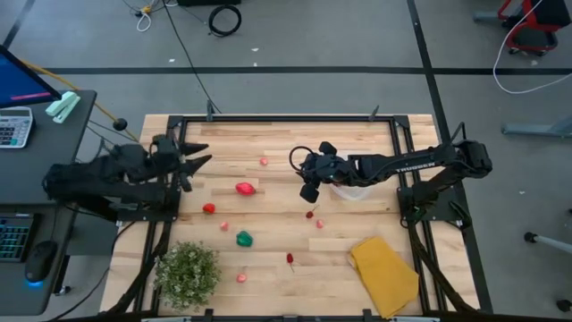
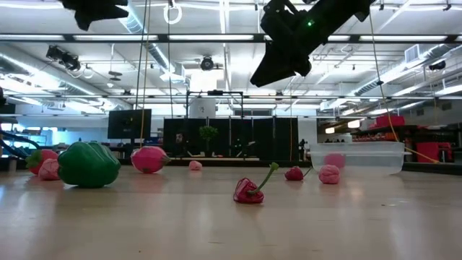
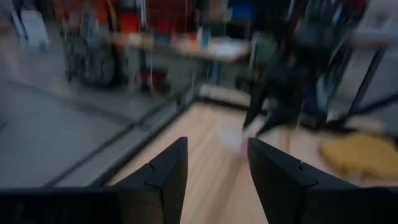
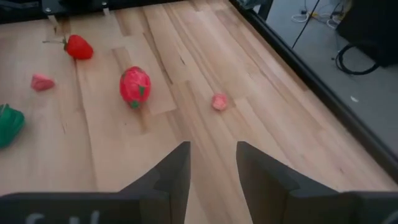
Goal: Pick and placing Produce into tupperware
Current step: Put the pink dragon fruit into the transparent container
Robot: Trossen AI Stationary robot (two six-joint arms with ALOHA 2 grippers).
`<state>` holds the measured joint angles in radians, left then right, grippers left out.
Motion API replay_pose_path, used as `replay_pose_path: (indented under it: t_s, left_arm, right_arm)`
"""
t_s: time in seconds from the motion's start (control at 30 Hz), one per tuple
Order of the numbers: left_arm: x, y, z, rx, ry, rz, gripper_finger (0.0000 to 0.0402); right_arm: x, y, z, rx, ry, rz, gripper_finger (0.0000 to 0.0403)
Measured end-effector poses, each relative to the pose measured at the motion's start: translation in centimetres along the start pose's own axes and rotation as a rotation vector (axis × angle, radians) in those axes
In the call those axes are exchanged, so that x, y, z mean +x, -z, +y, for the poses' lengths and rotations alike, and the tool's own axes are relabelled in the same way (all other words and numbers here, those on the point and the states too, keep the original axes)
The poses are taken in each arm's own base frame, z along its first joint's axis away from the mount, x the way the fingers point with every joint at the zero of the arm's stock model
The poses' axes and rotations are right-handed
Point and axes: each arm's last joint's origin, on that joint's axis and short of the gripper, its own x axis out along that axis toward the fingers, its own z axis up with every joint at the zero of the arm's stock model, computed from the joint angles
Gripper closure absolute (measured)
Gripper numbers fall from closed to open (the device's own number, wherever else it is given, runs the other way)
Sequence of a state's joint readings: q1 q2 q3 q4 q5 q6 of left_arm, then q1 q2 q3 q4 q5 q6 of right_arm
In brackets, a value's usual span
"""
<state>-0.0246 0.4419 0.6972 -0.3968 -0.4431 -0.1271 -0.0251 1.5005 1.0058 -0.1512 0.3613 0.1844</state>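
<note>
The clear round tupperware (image 1: 355, 190) (image 2: 355, 157) stands right of the table's middle, partly under my right arm. Produce lies scattered on the wood: a big red fruit (image 1: 245, 189) (image 4: 135, 86), a green pepper (image 1: 244, 239) (image 2: 88, 165), a red chili (image 1: 290, 259) (image 2: 249, 191), a small pink piece (image 1: 264, 162) (image 4: 219, 102), a strawberry (image 1: 208, 208) (image 4: 79, 47). My right gripper (image 1: 309, 190) (image 4: 213, 165) hangs open above the table just left of the tupperware, with nothing between its fingers. My left gripper (image 1: 195, 161) (image 3: 217, 168) is open and raised at the left edge.
A bushy green plant (image 1: 188, 273) stands at the near left corner. A folded yellow cloth (image 1: 384, 275) lies at the near right. Black frame rails (image 1: 286, 118) run along the table's edges. Bare wood lies between the scattered pieces.
</note>
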Motion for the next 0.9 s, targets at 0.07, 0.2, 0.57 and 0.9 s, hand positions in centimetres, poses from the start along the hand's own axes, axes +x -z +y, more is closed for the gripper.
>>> replay_pose_path:
  t_s: [0.07, 0.2, 0.57, 0.9]
  left_arm:
    - [0.7, -1.3, -0.5, 0.043, -0.014, 0.101, 0.0228]
    - [3.3, -2.7, -1.8, 0.155, -0.050, 0.339, 0.0228]
    - [13.2, 0.6, -3.8, 0.311, -0.150, 0.656, 0.0228]
    - [18.2, 5.7, -3.0, 0.302, 0.118, 0.967, 0.0223]
  right_arm:
    - [0.1, -0.1, -0.2, 0.001, 0.008, -0.003, 0.0265]
    - [0.2, -0.1, -0.6, 0.010, 0.020, -0.003, 0.0265]
    - [0.2, -0.1, -0.8, 0.011, 0.025, 0.002, 0.0265]
    - [0.2, 0.1, -0.8, 0.002, 0.027, 0.021, 0.0265]
